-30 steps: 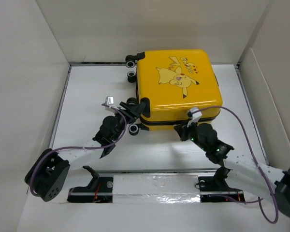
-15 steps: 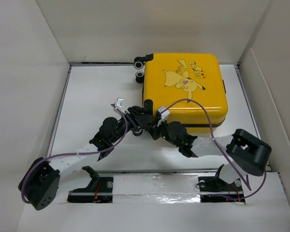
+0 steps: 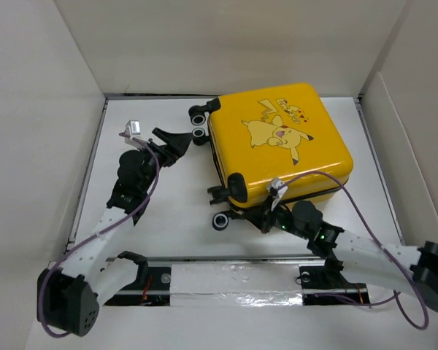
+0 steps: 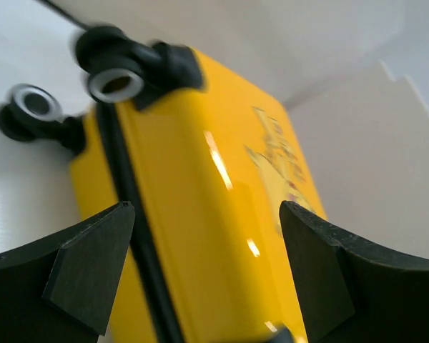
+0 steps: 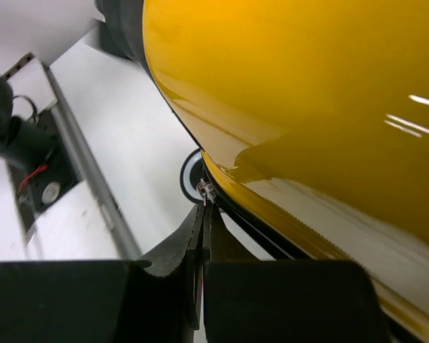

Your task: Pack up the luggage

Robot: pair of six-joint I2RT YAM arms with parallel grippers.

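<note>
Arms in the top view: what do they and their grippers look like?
The left arm and right arm have white links, black joints, a purple cable looping along each. The left gripper and right gripper have matte black wedge-shaped fingers.

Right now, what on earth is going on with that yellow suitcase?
Two robot arms are working on a yellow suitcase that lies flat and closed on the table. The right gripper is pinched shut at the zipper along the suitcase's near edge, apparently on the small metal zipper pull. The left gripper is open beside the wheels at the far corner and holds nothing.
</note>
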